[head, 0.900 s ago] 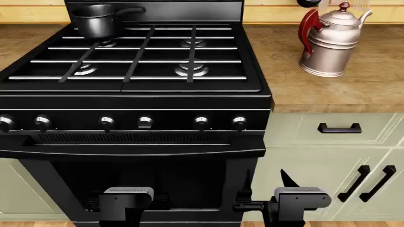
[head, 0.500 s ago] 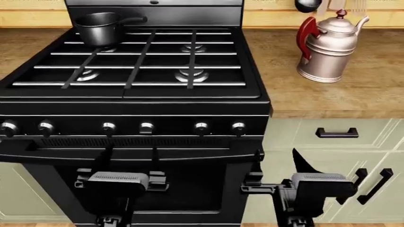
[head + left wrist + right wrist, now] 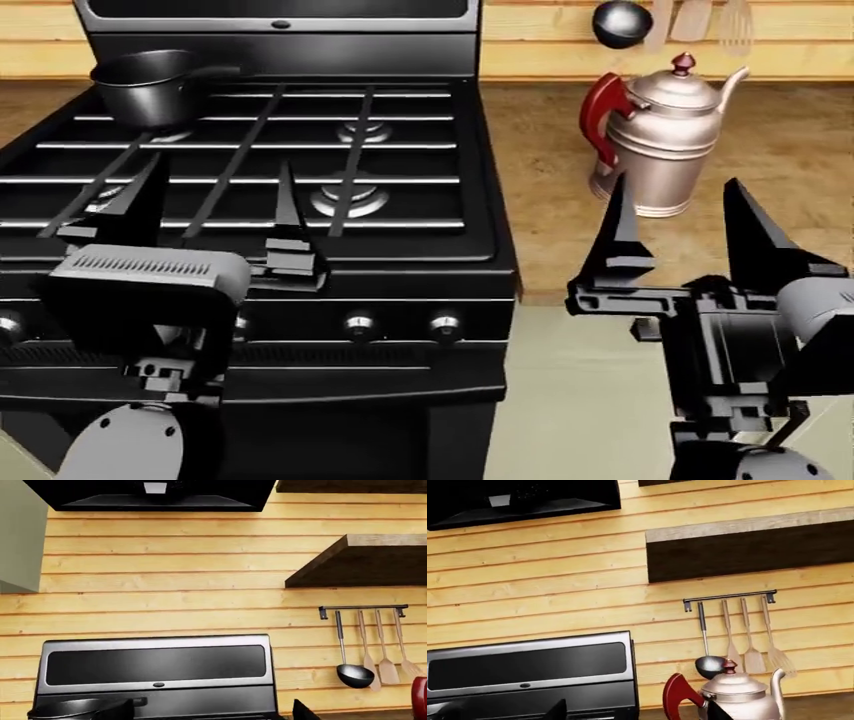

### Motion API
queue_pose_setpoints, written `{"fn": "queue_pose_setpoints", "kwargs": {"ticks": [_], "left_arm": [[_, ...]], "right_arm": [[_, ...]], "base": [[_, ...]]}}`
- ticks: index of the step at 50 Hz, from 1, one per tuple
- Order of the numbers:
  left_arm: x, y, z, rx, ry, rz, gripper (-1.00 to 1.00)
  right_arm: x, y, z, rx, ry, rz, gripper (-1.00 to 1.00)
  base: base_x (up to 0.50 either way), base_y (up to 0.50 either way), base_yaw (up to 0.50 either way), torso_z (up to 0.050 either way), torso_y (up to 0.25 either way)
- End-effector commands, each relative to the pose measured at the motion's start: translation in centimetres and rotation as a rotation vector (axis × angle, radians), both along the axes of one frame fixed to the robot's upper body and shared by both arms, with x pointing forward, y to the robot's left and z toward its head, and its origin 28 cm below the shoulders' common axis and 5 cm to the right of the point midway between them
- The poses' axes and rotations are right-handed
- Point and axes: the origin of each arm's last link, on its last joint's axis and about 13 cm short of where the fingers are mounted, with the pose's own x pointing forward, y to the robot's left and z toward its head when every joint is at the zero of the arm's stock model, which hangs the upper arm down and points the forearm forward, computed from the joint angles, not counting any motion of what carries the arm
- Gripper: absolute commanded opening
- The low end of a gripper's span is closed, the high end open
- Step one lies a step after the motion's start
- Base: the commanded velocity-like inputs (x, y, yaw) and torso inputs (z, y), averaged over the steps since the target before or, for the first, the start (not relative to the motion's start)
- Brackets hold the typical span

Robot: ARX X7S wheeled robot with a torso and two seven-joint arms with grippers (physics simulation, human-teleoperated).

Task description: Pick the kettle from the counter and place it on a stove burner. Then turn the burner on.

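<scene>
One upright kettle (image 3: 663, 140), spout rightward.

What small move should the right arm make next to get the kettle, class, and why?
Probably reach the right gripper forward toward the kettle. Its jaws stand open, short of the kettle, which sits upright and untouched on the counter right of the stove.

Right gripper (image 3: 678, 225) hides the kettle (image 3: 663, 130) base edge.
</scene>
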Motion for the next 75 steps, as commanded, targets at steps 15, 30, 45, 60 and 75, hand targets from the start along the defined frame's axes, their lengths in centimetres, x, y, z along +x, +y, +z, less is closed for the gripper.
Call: {"fn": "queue_pose_setpoints", "kwargs": {"ticks": [15,30,45,60,75], "left_arm": [[-1.2,-0.3,1.9,0.007,-0.066,-0.035,1.0],[-1.5,-0.4,2.0,-0.003,-0.073,-0.065,1.0],[-0.3,-0.4,4.4,-0.05,-0.058,-0.416,1.0],[3.8,0.4,8.2,0.109,0.187,-0.779,1.0],[5.2,0.9,7.7,0.264,0.345,-0.785,1.0]], "right_arm": [[-1.5,-0.2,1.8,0.012,-0.095,0.024,1.0],[-1.7,-0.2,1.8,0.019,-0.099,0.026,1.0],[-1.9,-0.1,2.0,0.03,-0.114,0.012,1.0],[-2.1,-0.1,2.1,0.041,-0.112,0.019,1.0],[-1.9,-0.1,1.9,0.03,-0.105,0.011,1.0]], "base": [[0.42,-0.39,0.0,0.0,0.0],[0.41,-0.43,0.0,0.0,0.0],[0.24,-0.25,0.0,0.0,0.001],[0.0,0.0,0.0,0.0,0.0],[0.0,0.0,0.0,0.0,0.0]]}}
